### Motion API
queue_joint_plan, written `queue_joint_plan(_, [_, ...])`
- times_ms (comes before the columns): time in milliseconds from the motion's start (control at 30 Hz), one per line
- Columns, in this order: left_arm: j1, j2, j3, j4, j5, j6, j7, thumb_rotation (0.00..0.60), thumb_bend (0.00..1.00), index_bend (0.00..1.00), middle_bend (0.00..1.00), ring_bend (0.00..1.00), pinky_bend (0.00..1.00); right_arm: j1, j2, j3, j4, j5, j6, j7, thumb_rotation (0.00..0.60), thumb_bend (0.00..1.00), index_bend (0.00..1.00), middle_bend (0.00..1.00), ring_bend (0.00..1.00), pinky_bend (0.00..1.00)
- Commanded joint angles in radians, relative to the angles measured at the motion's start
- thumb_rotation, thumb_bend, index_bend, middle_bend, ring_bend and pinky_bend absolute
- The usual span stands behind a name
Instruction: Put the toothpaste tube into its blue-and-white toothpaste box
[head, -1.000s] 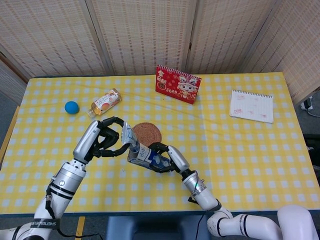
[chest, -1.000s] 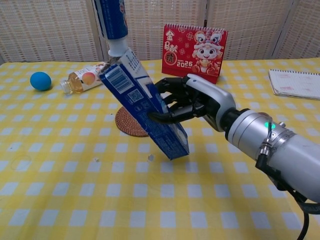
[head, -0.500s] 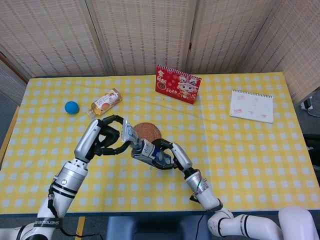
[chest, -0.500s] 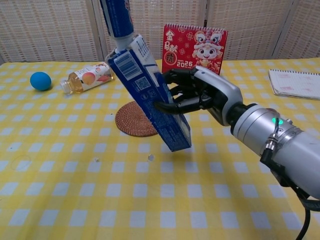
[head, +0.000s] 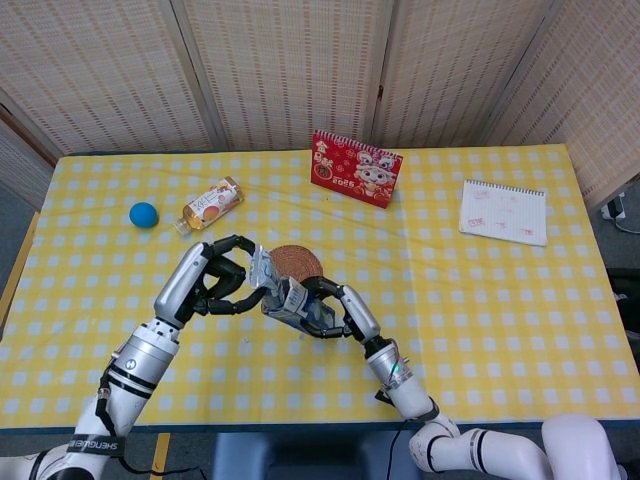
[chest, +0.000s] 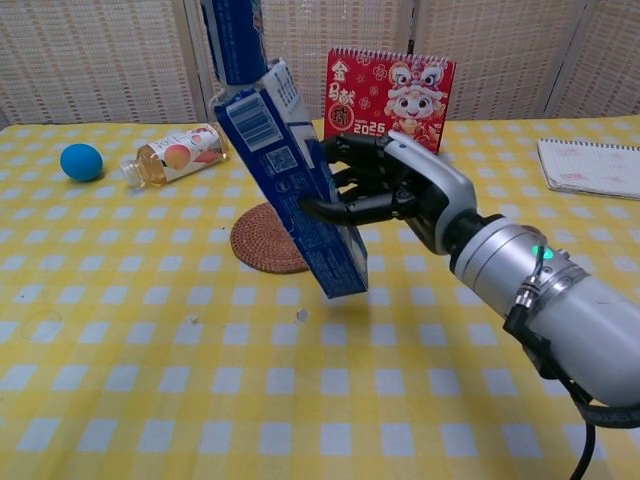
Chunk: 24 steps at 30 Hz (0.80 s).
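Note:
The blue-and-white toothpaste box (chest: 290, 190) stands tilted above the table, open top up, gripped at its middle by my right hand (chest: 385, 190). The blue toothpaste tube (chest: 232, 40) comes down from above, and its lower end sits inside the box's open top. In the head view my left hand (head: 215, 280) holds the tube (head: 261, 268) just left of the box (head: 295, 303), while my right hand (head: 335, 310) wraps the box from the right. The chest view does not show the left hand.
A round woven coaster (chest: 265, 240) lies on the table under the box. A drink bottle (chest: 175, 153) and a blue ball (chest: 81, 161) lie at the far left. A red calendar (chest: 388, 95) stands behind, and a notepad (chest: 590, 165) lies at the far right.
The box has risen and tipped more upright. The tube's white cap end, which was at the box's mouth, has now slid inside the opening.

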Motion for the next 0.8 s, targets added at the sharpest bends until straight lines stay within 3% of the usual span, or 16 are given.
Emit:
queue_joint_plan(33, [0.001,0.006,-0.006,0.000,-0.009,-0.006,-0.012,0.600,0.60,0.92,1.00,1.00,1.00,0.004,-0.004,-0.002,0.007,-0.012,0.007,0.022,0.600,0.30,0.48,0.33,0.38,0.41])
queue_joint_plan(800, [-0.014,-0.009,0.023,0.000,-0.036,-0.004,0.018,0.600,0.59,0.89,1.00,1.00,1.00,-0.003,0.032,-0.006,-0.060,-0.053,0.077,0.092,0.600,0.30,0.48,0.33,0.38,0.41])
